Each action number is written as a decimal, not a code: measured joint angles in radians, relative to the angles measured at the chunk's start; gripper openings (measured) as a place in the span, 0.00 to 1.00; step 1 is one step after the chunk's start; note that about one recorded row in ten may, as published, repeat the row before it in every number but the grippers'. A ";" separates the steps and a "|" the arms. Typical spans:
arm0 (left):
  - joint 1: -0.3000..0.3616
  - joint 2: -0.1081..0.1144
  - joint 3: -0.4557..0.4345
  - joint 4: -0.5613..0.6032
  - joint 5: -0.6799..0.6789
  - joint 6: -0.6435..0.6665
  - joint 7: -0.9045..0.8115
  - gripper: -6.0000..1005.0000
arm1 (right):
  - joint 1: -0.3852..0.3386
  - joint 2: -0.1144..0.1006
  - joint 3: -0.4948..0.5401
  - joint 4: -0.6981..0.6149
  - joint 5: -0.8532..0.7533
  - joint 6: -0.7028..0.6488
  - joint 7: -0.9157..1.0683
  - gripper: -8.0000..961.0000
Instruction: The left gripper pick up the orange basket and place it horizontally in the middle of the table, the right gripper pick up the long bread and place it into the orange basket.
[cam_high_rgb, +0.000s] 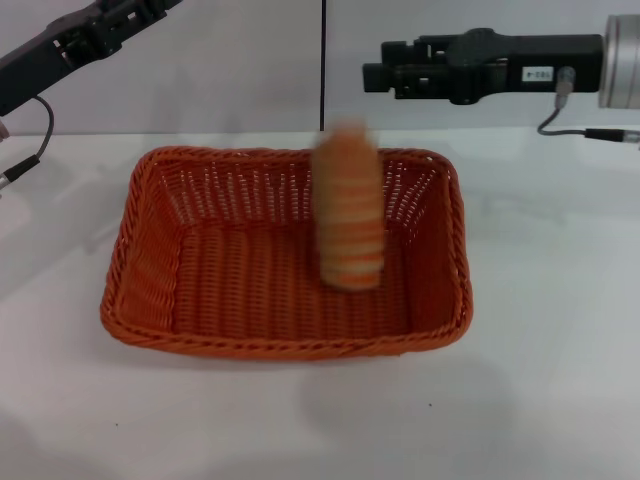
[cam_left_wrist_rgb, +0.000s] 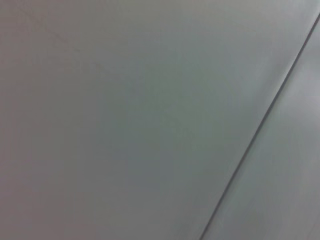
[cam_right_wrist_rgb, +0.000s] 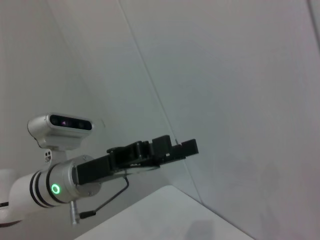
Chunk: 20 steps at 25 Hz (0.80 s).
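Long bread (cam_high_rgb: 350, 210) is falling, blurred, into the orange basket (cam_high_rgb: 290, 348), which lies lengthwise mid-surface (cam_high_rgb: 540, 380). Right gripper (cam_high_rgb: 372, 72) hangs above the basket's far rim, carrying nothing; it is opening. Left gripper (cam_right_wrist_rgb: 187, 149) is raised at far left; it is open.

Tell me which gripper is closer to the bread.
The right gripper, the one with the silver wrist: its tip is just above the long bread falling into the orange basket. The all-black left gripper is beyond the basket's corner.
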 joint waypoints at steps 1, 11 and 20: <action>0.000 0.000 0.000 0.000 0.000 0.000 0.000 0.84 | -0.008 -0.002 0.000 -0.002 0.002 -0.002 0.000 0.53; -0.021 -0.010 -0.017 0.000 -0.008 -0.026 0.016 0.84 | -0.129 0.011 0.070 -0.106 0.010 -0.048 -0.006 0.64; -0.022 -0.021 -0.066 -0.116 -0.165 -0.027 0.235 0.84 | -0.383 0.038 0.269 -0.118 0.292 -0.063 -0.271 0.64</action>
